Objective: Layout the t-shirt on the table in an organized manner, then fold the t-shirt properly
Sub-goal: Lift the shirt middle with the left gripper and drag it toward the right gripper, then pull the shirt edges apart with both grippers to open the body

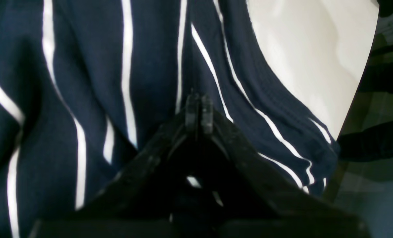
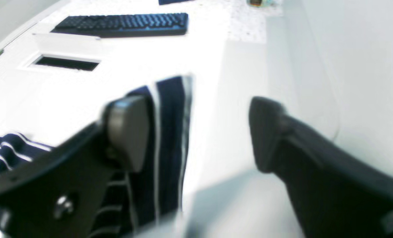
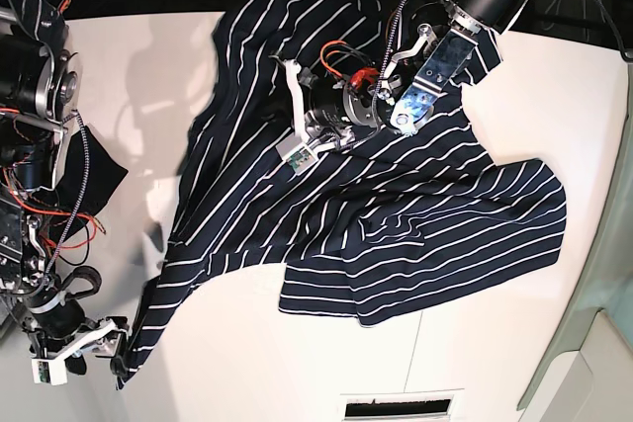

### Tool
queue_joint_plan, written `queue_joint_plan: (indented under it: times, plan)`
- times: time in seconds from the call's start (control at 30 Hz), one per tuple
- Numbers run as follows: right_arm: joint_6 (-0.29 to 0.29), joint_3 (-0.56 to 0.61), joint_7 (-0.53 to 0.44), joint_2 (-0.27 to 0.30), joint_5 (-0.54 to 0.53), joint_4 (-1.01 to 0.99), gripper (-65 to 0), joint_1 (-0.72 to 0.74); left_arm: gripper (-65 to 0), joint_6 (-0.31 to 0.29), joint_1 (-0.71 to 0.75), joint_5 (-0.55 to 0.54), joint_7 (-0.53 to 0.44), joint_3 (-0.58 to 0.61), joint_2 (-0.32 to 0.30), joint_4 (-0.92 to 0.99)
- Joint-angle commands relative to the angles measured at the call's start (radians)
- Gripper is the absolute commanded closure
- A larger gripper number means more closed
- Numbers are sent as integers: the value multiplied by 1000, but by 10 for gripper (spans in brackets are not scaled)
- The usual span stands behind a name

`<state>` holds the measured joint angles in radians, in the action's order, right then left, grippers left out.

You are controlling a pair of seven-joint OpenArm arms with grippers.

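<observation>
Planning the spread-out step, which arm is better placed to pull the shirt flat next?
Probably left: the left tool is shut amid the t-shirt, mid-table. The right tool stands open at its corner.

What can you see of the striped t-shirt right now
The t-shirt is dark navy fabric with thin white stripes. It lies rumpled and partly folded over itself on the white table. The left gripper is shut, pressed into its cloth. The right gripper is open beside a hanging corner.
</observation>
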<state>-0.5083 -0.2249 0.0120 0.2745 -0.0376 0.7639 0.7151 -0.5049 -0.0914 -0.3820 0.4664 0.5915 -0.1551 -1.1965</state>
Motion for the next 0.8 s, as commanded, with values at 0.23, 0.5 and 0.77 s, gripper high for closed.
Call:
queue_joint_plan:
  times: [0.23, 0.5, 0.77]
  plan:
    - [-17, -7, 101, 10, -246, 22, -454, -141, 0, 26, 9, 13, 42, -1, 1, 1]
    - [-65, -122, 110, -47, -375, 111, -454, -339, 0, 26, 11, 13, 47, -1, 16, 1]
    - [-68, -150, 169, -140, -389, 177, -454, -445, 0, -68, 10, -44, 65, -1, 16, -61]
